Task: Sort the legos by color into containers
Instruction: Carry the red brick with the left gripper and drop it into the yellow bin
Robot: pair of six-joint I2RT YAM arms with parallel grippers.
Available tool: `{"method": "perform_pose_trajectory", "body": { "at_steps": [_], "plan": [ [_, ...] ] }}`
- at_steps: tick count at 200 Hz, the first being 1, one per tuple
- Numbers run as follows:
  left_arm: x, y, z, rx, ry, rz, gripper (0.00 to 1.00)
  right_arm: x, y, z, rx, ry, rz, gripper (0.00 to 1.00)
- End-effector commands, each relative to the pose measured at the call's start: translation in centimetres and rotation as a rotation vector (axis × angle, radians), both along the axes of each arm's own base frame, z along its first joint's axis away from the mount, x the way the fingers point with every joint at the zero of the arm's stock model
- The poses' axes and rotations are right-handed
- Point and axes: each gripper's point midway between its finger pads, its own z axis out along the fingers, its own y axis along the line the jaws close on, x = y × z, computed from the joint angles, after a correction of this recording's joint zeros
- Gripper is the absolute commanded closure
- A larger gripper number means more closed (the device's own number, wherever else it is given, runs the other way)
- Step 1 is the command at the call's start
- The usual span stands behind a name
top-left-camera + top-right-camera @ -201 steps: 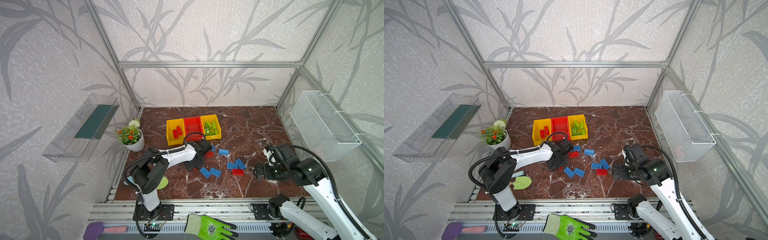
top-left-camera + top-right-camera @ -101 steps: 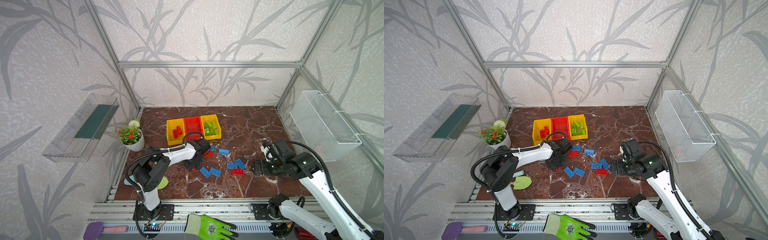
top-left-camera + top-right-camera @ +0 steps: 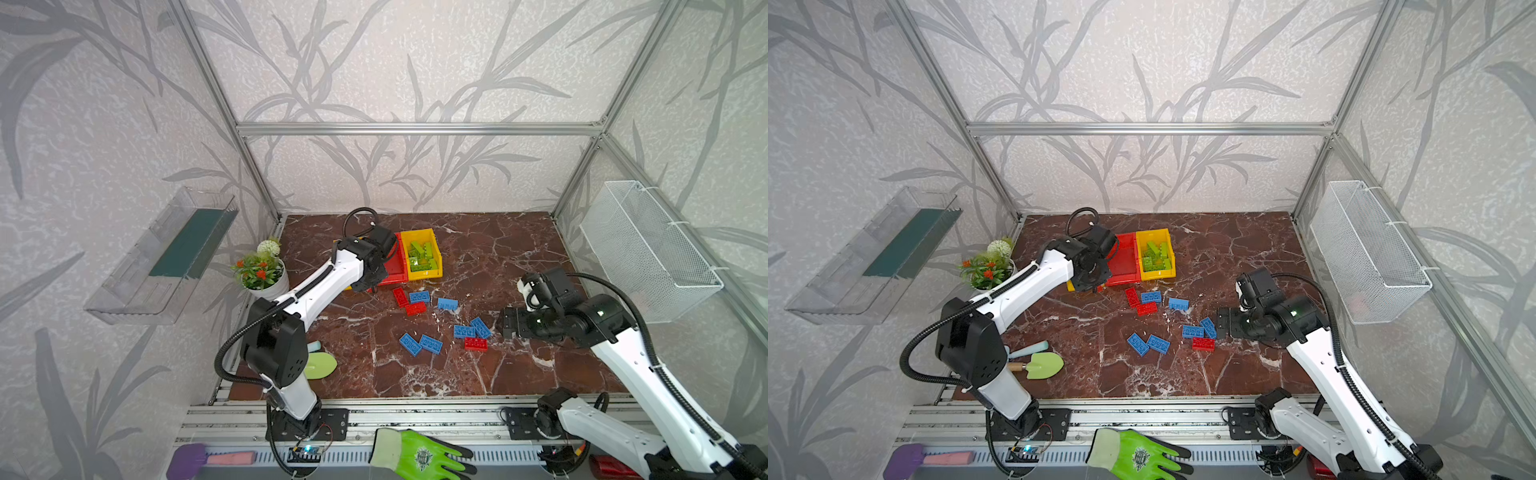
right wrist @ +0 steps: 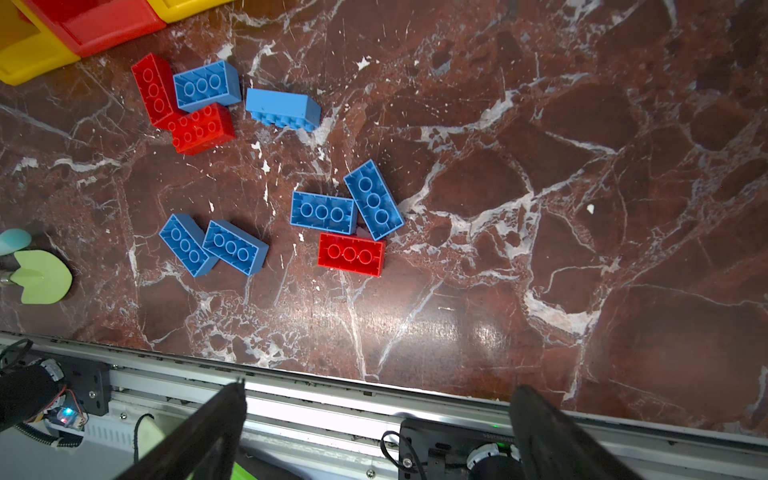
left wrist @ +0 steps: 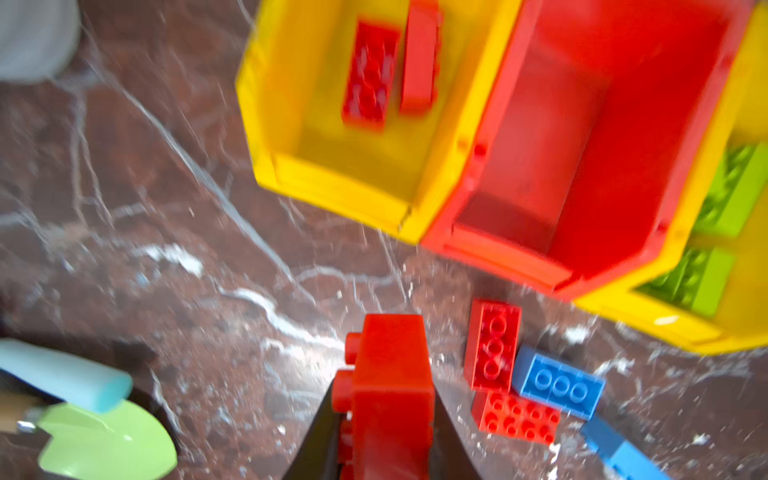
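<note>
Left tool [image 5: 384,392]: we are clamping a red lego [image 5: 390,345] beside the containers [image 5: 345,187].
Right tool [image 4: 379,388]: we are holding it apart.

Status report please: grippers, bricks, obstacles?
Left gripper shut on red brick. Right gripper open, empty. Yellow bin with red bricks close, nothing between.

Held red brick [image 5: 390,386] — edge-cropped, blurred
</note>
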Motion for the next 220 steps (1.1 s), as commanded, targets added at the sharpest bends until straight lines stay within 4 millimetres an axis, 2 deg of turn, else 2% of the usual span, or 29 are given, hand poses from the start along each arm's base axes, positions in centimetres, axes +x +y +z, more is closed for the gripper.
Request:
{"method": "perform_pose_trajectory", "body": {
  "at_steps": [1, 37, 70, 90, 114, 131, 171, 188, 220],
  "plan": [
    [1.3, 2.4, -0.7, 0.068, 0.060, -0.030, 0.95, 2.0, 0.8, 1.3, 0.017, -0.032, -0.005, 0.01],
    [4.5, 4.3, -2.3, 0.049, 0.104, -0.016, 0.95, 4.7, 1.7, 2.4, 0.017, -0.046, -0.024, 0.01],
    [7.3, 5.5, -3.7, 0.028, 0.127, -0.019, 0.92, 6.5, 2.4, 2.5, 0.020, -0.040, -0.054, 0.01],
    [8.9, 5.8, -4.1, 0.033, 0.135, -0.035, 0.78, 7.3, 2.6, 2.3, 0.018, -0.028, -0.074, 0.01],
    [10.5, 5.8, -4.0, 0.037, 0.128, -0.061, 0.45, 8.1, 2.9, 2.3, 0.016, -0.021, -0.093, 0.01],
    [11.0, 5.8, -3.9, 0.039, 0.123, -0.076, 0.33, 8.5, 2.8, 2.2, 0.005, -0.017, -0.108, 0.01],
    [11.2, 5.0, -3.1, 0.006, 0.070, -0.139, 0.30, 8.8, 1.7, 2.1, -0.069, -0.016, -0.138, 0.01],
    [11.1, 4.3, -1.8, -0.020, 0.007, -0.176, 0.30, 8.7, 1.3, 2.6, -0.095, -0.022, -0.143, 0.01],
    [10.0, 3.6, 0.5, -0.049, -0.088, -0.203, 0.31, 8.5, 0.6, 2.2, -0.154, -0.001, -0.122, 0.01]
  ]
}}
